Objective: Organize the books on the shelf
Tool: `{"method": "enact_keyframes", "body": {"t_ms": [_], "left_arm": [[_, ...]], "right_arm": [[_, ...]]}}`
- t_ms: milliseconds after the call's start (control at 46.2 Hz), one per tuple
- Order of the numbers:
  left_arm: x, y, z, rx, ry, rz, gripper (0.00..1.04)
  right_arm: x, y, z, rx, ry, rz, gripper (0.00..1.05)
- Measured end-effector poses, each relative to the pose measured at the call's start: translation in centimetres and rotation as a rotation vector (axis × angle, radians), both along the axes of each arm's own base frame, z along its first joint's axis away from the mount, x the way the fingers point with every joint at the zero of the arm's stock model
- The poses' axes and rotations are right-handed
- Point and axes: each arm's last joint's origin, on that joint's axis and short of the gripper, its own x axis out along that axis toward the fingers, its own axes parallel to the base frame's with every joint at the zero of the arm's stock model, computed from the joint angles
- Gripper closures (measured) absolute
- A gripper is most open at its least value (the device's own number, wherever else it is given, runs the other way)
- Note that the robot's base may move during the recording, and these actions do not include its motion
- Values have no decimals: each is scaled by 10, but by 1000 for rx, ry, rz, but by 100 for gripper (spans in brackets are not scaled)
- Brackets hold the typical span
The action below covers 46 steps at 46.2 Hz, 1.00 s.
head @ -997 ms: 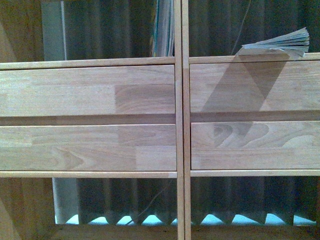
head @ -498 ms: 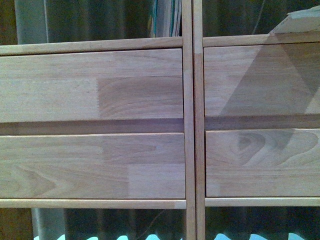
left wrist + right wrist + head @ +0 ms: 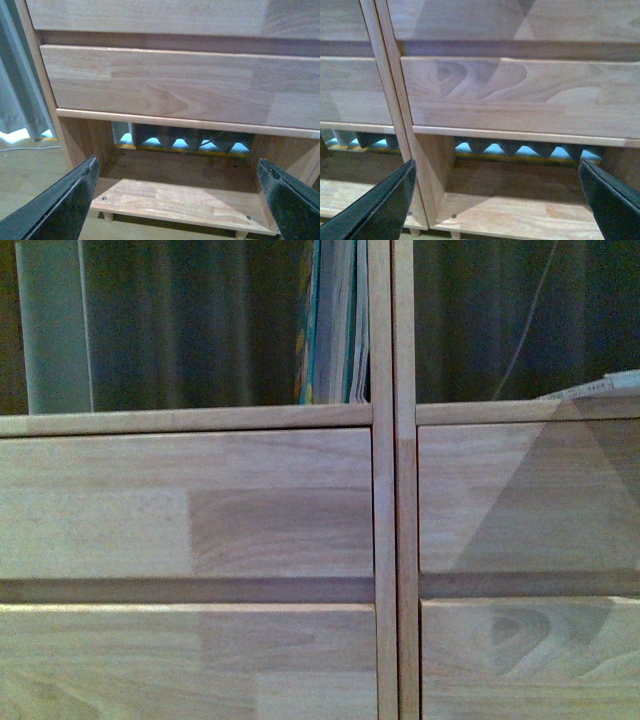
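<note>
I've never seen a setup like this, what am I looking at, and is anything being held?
A two-armed robot faces a wooden shelf. Its body camera shows upright books in the left column's open compartment and another book lying in the right one. The other two cameras sit on the wrists, looking at drawer fronts and bottom compartments. The dark wedges belong to the left gripper and right gripper, both open, holding nothing.

Light-wood shelf (image 3: pixel 382 540) fills my front view, two columns split by upright divider. Upper left compartment: books (image 3: pixel 335 330) standing upright, tight against divider. Upper right compartment: one book (image 3: pixel 600 387) lying flat, far right. Plain drawer fronts (image 3: pixel 190 505) below. Bottom board (image 3: pixel 180 197) under drawers in my left wrist view.
</note>
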Motion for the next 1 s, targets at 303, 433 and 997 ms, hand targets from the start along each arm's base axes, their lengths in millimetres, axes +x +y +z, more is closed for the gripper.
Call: {"method": "enact_keyframes", "body": {"t_ms": [303, 433, 997], "left_arm": [[0, 0, 0, 2, 0, 0, 7], [0, 0, 0, 2, 0, 0, 7], [0, 0, 0, 3, 0, 0, 7]], "right_arm": [[0, 0, 0, 0, 0, 0, 7], [1, 0, -1, 32, 46, 57, 7], [127, 4, 94, 789, 142, 206, 7]]}}
